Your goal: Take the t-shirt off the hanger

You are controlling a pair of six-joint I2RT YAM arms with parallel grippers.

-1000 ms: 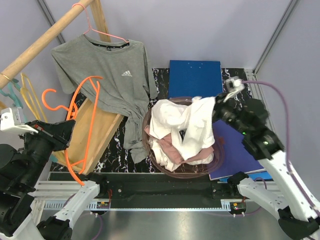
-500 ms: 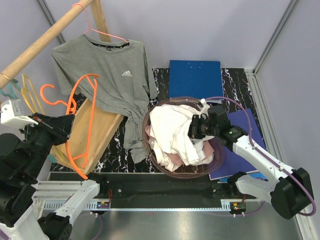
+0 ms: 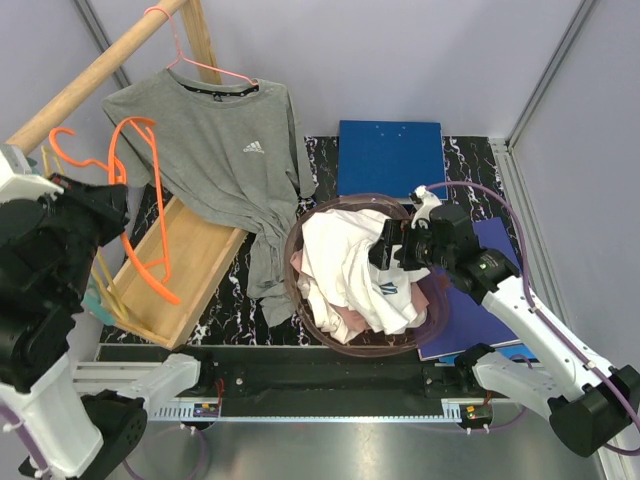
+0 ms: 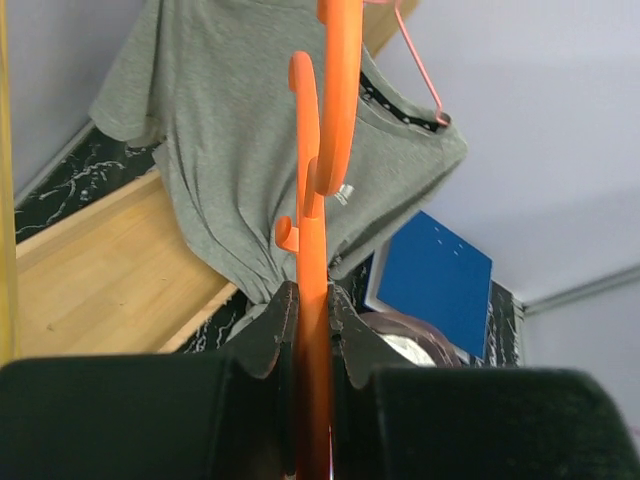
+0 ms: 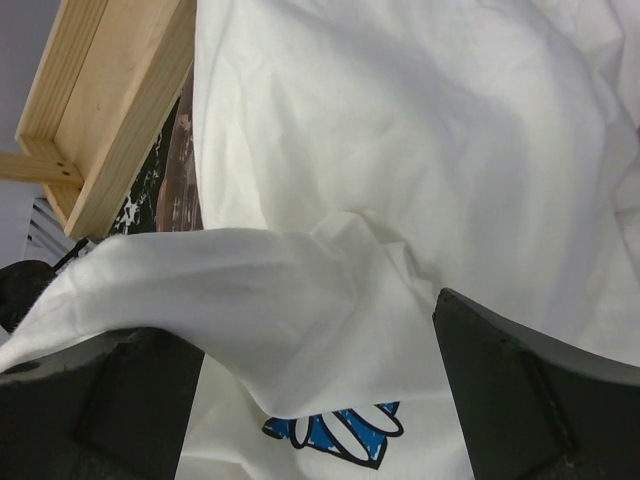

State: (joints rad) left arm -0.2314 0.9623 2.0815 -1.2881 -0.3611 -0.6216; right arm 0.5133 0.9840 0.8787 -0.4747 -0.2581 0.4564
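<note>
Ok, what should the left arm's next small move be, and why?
Probably ease the left gripper up toward the wooden rod and hook the orange hanger over it. The jaws are shut on the bare hanger, its hook is close to the rod, and the white t-shirt already lies in the basket.

Matt grey cloth t-shirt, glossy orange plastic hanger, wooden tray
</note>
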